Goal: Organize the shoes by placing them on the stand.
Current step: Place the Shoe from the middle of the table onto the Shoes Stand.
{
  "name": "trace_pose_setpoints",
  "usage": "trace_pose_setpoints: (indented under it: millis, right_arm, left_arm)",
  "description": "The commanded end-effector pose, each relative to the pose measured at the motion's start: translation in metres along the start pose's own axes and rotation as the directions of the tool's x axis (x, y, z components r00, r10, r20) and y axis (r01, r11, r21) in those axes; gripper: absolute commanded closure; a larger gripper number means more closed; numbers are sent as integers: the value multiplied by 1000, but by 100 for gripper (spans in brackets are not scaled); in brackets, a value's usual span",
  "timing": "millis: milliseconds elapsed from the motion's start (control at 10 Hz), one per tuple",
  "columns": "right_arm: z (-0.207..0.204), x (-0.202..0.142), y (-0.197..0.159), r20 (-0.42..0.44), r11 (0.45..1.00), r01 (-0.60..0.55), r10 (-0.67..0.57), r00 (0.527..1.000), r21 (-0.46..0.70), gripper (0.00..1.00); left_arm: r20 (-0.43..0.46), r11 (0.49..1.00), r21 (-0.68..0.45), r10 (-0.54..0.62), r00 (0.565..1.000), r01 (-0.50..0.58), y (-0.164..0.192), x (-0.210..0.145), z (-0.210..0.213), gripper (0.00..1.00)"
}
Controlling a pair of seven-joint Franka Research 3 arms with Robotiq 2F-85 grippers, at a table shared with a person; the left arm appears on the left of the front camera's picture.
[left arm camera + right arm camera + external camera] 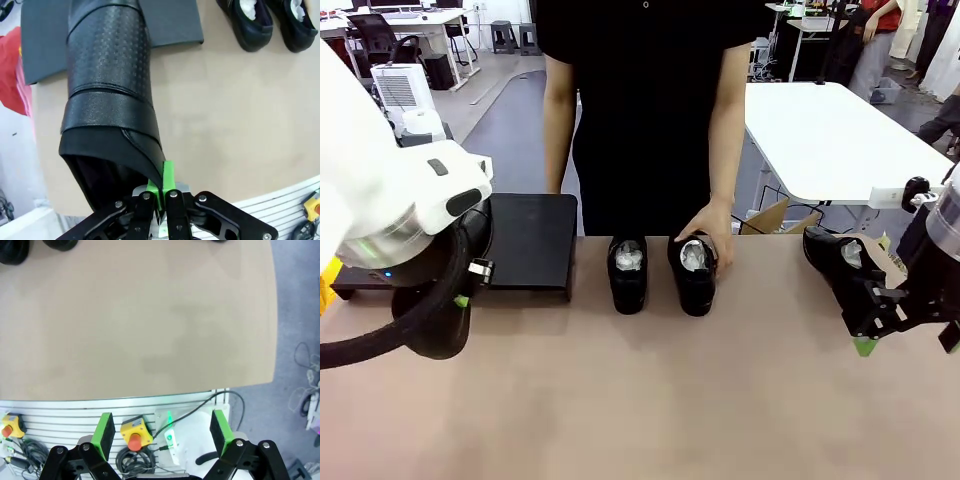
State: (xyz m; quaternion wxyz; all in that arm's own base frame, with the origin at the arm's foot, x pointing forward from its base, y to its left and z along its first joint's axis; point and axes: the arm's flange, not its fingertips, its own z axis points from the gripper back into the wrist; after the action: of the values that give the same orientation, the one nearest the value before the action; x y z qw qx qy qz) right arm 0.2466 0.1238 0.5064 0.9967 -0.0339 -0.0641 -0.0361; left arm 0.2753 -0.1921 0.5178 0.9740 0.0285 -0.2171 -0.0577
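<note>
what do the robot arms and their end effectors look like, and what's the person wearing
The left arm is white and rounded, with a glowing green ring and a thick black hose looping beneath it. The left end effector and right end effector are black bolted linkages tipped with bright green pads. The person wears a black short-sleeved top.

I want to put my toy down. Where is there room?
The table's near half, in front of the two middle shoes, is bare. So is the stand's top, far left. Crowded: the far edge, with those shoes, a person's hand on one, and another shoe far right.
</note>
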Motion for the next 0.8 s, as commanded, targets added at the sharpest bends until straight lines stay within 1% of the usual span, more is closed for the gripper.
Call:
trace_pose_setpoints:
  millis: [0,100,200,300,400,500,600,700]
  right_arm:
    - [0,1,-1,-1,1000,7,-7,1000,11,0]
    - [0,1,-1,-1,1000,7,-7,1000,11,0]
    - [0,1,-1,-1,1000,7,-7,1000,11,0]
    - [0,1,-1,-1,1000,7,-7,1000,11,0]
    - [0,1,-1,-1,1000,7,-7,1000,11,0]
    - [0,1,-1,-1,1000,7,-7,1000,11,0]
    - [0,1,-1,-1,1000,7,-7,1000,11,0]
    - [0,1,-1,-1,1000,7,-7,1000,11,0]
  left_arm:
    - [-39,1000,-15,-5,999,5,-17,-6,-11,100]
    - [-39,1000,-15,-5,999,5,-17,-6,-11,100]
    - [-16,1000,-2,-5,1000,5,-5,-3,-5,100]
    - [-27,998,54,-11,1000,12,10,9,-14,100]
    - [27,999,46,28,999,-29,18,20,-11,100]
    - [51,997,20,72,996,-73,22,30,-13,100]
    - [90,993,21,112,990,-114,27,43,-19,100]
    - [124,991,31,128,984,-133,34,60,-27,100]
